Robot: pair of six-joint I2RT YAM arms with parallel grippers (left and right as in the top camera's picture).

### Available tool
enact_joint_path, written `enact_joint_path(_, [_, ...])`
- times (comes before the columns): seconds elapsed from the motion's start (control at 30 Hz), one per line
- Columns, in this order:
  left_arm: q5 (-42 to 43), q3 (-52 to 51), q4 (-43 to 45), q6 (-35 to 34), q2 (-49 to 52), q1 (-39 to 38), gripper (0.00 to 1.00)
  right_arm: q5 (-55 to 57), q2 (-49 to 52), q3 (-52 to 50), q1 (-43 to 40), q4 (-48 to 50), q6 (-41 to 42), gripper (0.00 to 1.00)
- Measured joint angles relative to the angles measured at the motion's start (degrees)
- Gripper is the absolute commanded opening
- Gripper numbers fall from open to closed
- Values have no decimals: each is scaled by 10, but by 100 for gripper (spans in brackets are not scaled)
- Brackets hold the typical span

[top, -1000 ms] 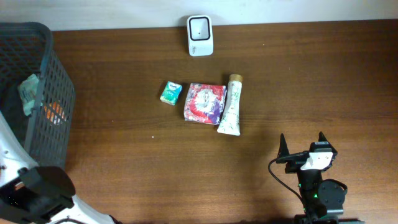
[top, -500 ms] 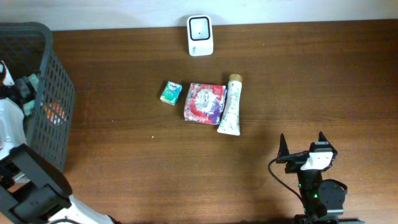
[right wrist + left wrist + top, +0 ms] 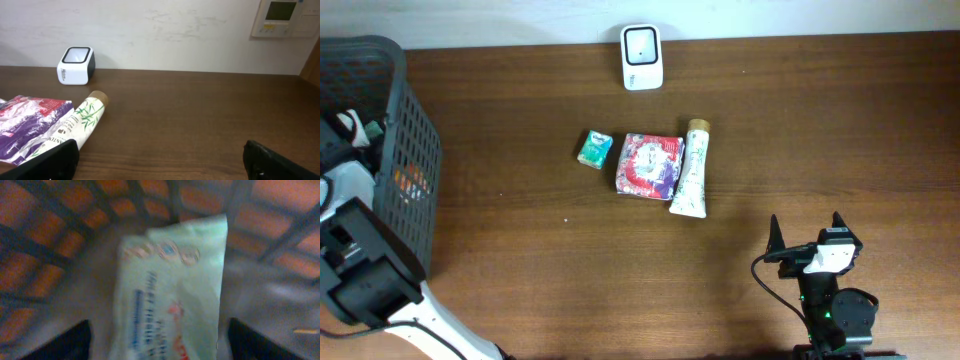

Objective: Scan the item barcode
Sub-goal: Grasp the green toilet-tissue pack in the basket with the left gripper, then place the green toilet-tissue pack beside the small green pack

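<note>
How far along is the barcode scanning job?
Done: nothing visibly scanned; a tube, pouch and pack lie near the scanner. In hand: the left pincer, open, is in the basket astride a green packet, not gripping it. Left: grasp it, lift it out, show its barcode to the scanner. The right pincer is open, idle.

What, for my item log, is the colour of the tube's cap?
Golden tan. The tube's cap shows best in the right wrist view.
</note>
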Motion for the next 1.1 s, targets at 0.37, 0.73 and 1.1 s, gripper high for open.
enact_joint_path(0.37, [-4,1,8,2,17,0,0,0,0,0,0,0,0,99])
enact_joint_path(0.73, [-25,-9,-117,-75,-324,0,0,0,0,0,0,0,0,99])
enact_joint_path(1.1, [317,-9,-115,-207,-416,-218,0,0,0,0,0,0,0,99])
